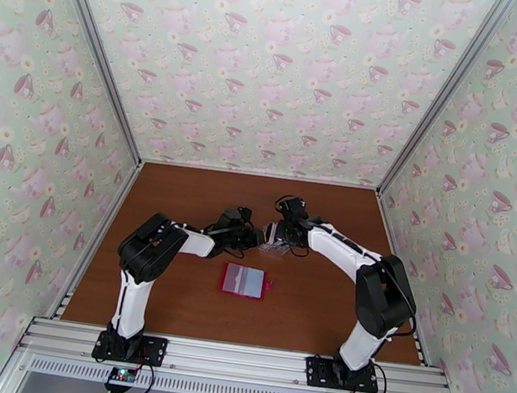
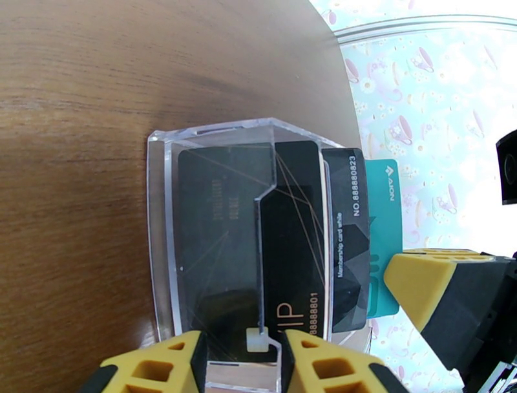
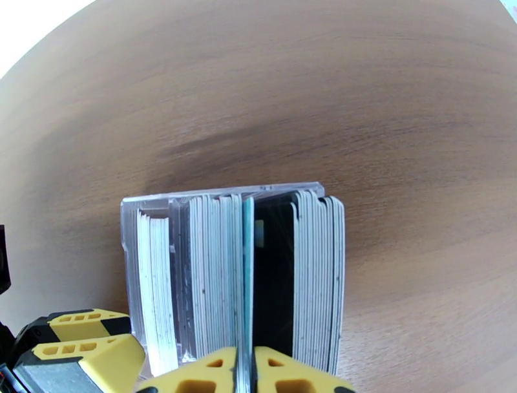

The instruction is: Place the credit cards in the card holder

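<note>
The card holder (image 1: 244, 281), a red wallet, lies open on the table in front of both arms with its pale pocketed inside facing up. The credit cards (image 3: 310, 271) stand on edge in a clear plastic rack (image 2: 161, 226). Seen from the left wrist they are black cards (image 2: 220, 220) and one teal card (image 2: 381, 245) that sticks out past the others. My right gripper (image 3: 245, 371) pinches the teal card (image 3: 247, 271) by its edge from above. My left gripper (image 2: 242, 362) is at the rack's left side, with its fingers apart.
The rack (image 1: 275, 247) sits mid-table between the two grippers, a little behind the wallet. Patterned walls close in the brown table on three sides. The arm bases stand on a metal rail (image 1: 238, 361) at the near edge.
</note>
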